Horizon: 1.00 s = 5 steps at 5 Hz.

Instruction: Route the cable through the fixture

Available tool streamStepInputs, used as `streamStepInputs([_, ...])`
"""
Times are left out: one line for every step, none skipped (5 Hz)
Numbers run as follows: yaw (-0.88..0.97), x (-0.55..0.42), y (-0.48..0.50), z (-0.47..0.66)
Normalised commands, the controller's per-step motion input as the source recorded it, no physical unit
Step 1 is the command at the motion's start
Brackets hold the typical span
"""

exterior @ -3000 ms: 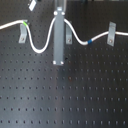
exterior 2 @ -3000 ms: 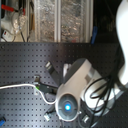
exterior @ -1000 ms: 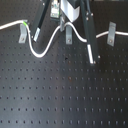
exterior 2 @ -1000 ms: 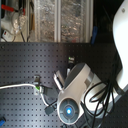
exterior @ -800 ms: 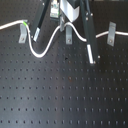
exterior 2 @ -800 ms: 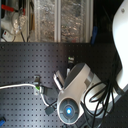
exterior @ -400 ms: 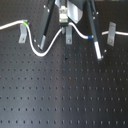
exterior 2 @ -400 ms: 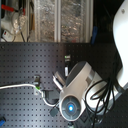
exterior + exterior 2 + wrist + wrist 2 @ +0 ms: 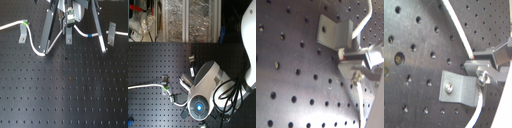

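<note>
the claw [image 9: 70,31] is clamped on the cable [image 9: 34,46], right beside the middle fixture [image 9: 68,35] (two more brackets stand farther out either side).

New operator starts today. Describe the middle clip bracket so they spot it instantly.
On the black perforated board, three grey brackets stand along the far edge in the first exterior view. The middle bracket is directly under the gripper; the other two stand unattended at either side.

The gripper [image 9: 70,31] sits tight against the middle clip [image 9: 68,34], with the cable [image 9: 34,46] looping beside it. Two more clips [image 9: 22,33] [image 9: 111,33] stand well off to either side; the board [image 9: 65,90] in front lies open
</note>
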Motion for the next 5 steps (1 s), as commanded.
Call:
streamStepInputs([0.33, -0.251, -0.18, 0.1])
streamStepInputs([0.61, -0.317, -0.138, 0.04])
streamStepInputs([0.01, -0.009, 0.009, 0.0])
streamStepInputs([0.0, -0.037, 0.036, 0.02])
streamStepInputs([0.15, -0.069, 0.179, 0.0])
